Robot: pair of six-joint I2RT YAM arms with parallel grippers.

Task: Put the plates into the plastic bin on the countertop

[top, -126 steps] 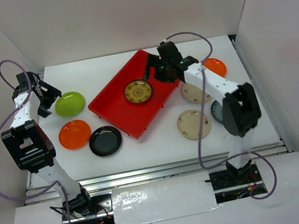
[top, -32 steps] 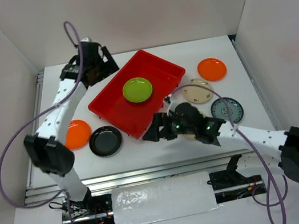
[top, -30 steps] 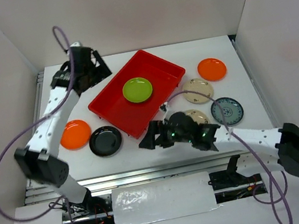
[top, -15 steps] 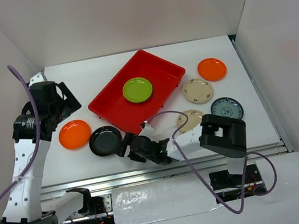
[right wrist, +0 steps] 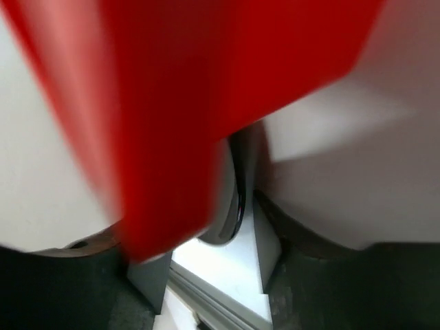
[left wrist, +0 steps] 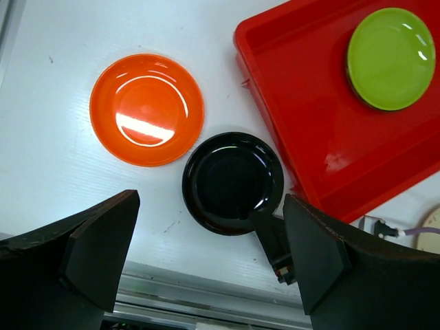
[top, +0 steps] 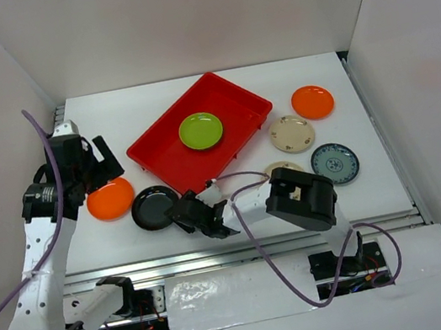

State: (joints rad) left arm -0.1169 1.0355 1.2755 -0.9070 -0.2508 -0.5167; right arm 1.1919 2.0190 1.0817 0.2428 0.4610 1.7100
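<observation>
Claws first: left claw (left wrist: 210, 206) hangs spread wide over the table (left wrist: 48, 172), nothing between its fingers (left wrist: 96, 247); straight ahead in its gap lies the black plate (left wrist: 234, 182), flat on the white surface; ahead on its left-finger side sits an orange plate (left wrist: 146, 108), close beside the black one but apart from it; ahead on its right-finger side lies the red bin (left wrist: 295, 103), and farther out inside it rests the lime green plate (left wrist: 391, 58); now the right claw (top: 185, 214), low at the table's near edge, one finger (left wrist: 273, 240) overlapping the black plate's near rim; its own camera gives only a red smear and two dark fingers standing apart with a thin dark curved edge between them, so I cannot tell whether it is clamped on that plate or merely around it; well away behind this claw, past its arm, lie a beige speckled plate (top: 292, 133), a blue-white plate (top: 335, 163) and a second orange plate (top: 313, 102), each on the table outside the bin; another beige plate (top: 276, 169) peeks out from under the right arm.
</observation>
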